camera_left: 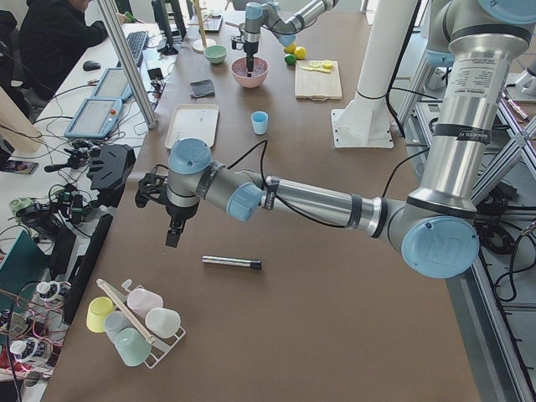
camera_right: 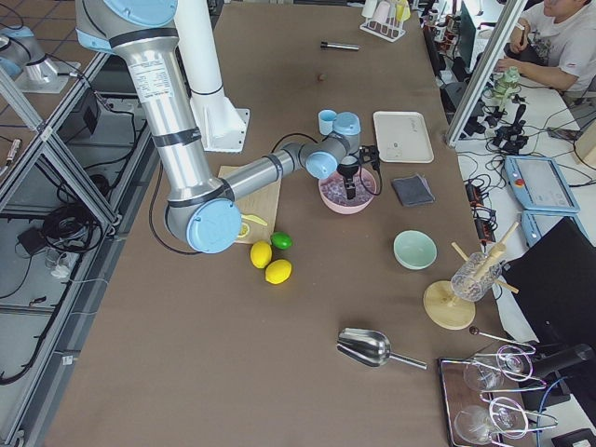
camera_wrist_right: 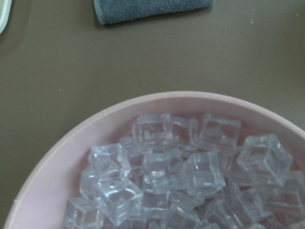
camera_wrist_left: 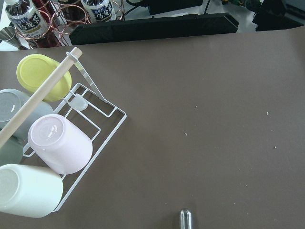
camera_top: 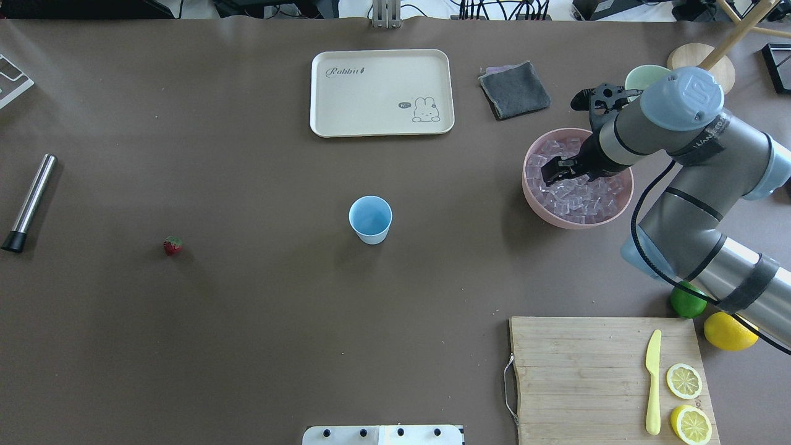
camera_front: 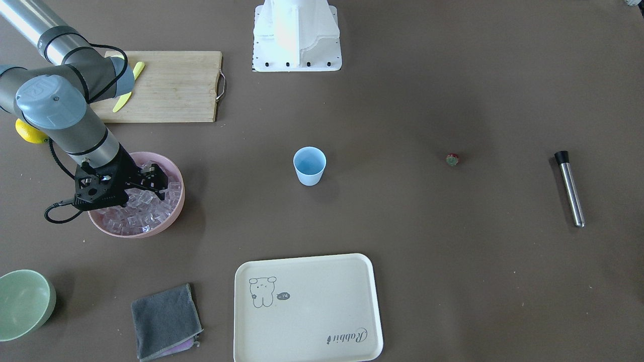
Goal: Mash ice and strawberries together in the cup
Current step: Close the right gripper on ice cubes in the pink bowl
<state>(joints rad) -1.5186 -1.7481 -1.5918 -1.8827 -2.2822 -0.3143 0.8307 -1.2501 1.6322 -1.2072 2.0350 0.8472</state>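
Cup (camera_front: 309, 171) upright, mouth skyward; right fingers (camera_top: 552, 173) spread over ice (camera_wrist_right: 162, 171); left fingers (camera_left: 172, 236) wide open.

Bright, even overhead light; frames sharp, no motion blur.
Soft faint shadows beside cup (camera_front: 309, 168) and pink bowl (camera_front: 178, 208). Small glints on ice (camera_wrist_right: 162, 171); white highlight stripe along steel muddler (camera_front: 571, 188). Right wrist view slightly soft at its lower edge.

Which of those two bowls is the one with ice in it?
The pink bowl, heaped with clear ice cubes, right under the right claw. The pale green bowl nearby looks empty.
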